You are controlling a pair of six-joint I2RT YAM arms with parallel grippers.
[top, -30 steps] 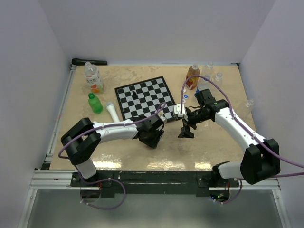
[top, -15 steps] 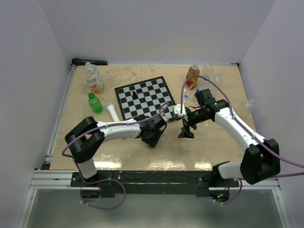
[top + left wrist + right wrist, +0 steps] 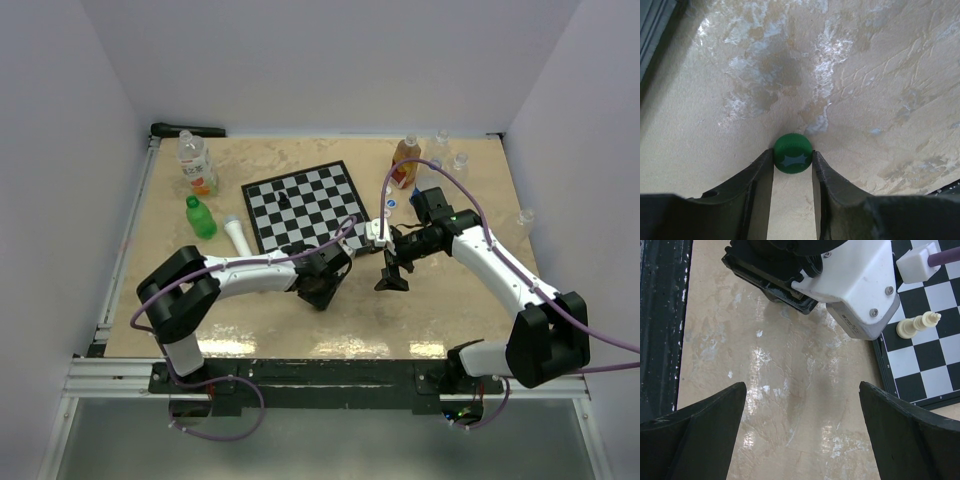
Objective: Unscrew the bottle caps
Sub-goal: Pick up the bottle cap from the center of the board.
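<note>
Left wrist: left gripper (image 3: pixel 792 159) is pinching the green cap (image 3: pixel 792 153) between both fingertips; the cap is resting on the tabletop (image 3: pixel 865 75). Right gripper (image 3: pixel 801 387) is gaping wide, gripping nothing, with the chessboard (image 3: pixel 935 355) lying beside one finger.

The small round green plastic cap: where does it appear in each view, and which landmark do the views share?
Top external: not seen; the left pincer, at centre, hides it.
Left wrist: the small round green plastic cap sits low at centre, gripped between both fingers.
Right wrist: not seen; only the left arm's casing shows at the top.
Shared landmark: the left pincer, present in all three views.
</note>
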